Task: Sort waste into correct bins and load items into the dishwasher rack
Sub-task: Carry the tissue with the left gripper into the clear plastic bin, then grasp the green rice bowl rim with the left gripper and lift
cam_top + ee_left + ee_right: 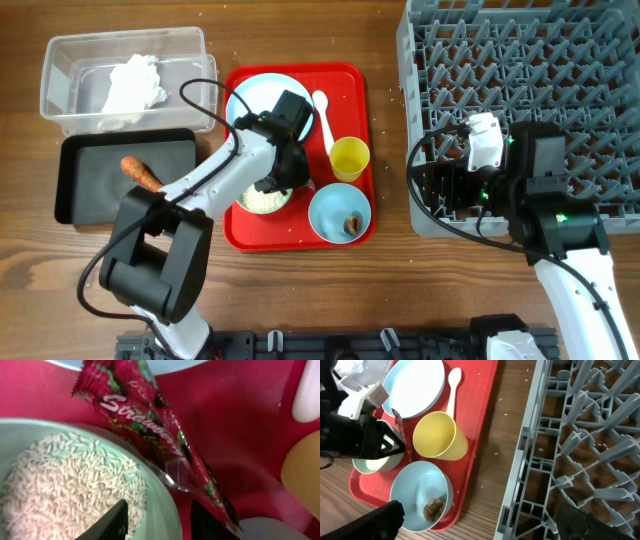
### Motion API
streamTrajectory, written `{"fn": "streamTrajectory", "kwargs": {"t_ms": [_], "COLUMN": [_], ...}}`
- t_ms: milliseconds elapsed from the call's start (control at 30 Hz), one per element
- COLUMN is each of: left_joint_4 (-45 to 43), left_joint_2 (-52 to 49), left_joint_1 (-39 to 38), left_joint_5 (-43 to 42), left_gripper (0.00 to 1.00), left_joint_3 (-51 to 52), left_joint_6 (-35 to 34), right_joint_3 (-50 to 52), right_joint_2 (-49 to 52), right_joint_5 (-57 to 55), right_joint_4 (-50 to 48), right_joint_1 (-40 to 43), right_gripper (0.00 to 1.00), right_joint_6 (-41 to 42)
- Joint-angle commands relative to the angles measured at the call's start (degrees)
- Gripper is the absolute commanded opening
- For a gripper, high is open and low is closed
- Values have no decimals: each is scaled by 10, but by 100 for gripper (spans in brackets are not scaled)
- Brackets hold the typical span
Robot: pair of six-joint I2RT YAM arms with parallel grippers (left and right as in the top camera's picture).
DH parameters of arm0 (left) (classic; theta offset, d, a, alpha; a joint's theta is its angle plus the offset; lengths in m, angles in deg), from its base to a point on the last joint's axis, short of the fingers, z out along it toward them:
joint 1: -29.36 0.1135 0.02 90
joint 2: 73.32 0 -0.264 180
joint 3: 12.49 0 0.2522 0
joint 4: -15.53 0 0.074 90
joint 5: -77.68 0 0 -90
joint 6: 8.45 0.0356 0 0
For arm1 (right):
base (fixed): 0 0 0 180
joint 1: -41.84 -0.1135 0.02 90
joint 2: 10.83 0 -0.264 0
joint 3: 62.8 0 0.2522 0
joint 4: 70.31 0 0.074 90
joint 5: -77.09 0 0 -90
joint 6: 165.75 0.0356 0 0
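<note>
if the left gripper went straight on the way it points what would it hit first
Likely the rim of the rice bowl, between its open fingers; the wrapper lies just beyond. Depth is unclear.

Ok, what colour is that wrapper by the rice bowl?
Red wrapper with white lettering and green accents; left wrist view shows it best.

Wooden table (40,260): clear tub (75,70), black tray (100,195), red tray (345,90), rack (560,60)

A desk (45,290) of warm brown wood, its grain running in long darker streaks from side to side, fills all the background in the overhead view, evenly lit, with only soft, short shadows.
</note>
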Motion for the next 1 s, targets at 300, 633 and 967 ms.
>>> {"fn": "streamTrajectory", "kwargs": {"t_ms": [300,633,967], "left_joint_4": [1,148,188], "left_joint_2": [4,93,138], "left_joint_1": [0,31,225], "left_joint_5": [10,-17,-215], "left_gripper": [4,4,4], "left_joint_3": [8,-94,-93], "left_joint_6": [35,65,242], "right_joint_3": [-12,-12,-12], "right_joint_2": [1,1,1], "right_joint_5": [-3,-3,-4], "right_joint_4": [3,2,2], "right_joint_1": [-3,-3,-3], "right_gripper": [100,100,100], "right_joint_6": [6,6,4]}}
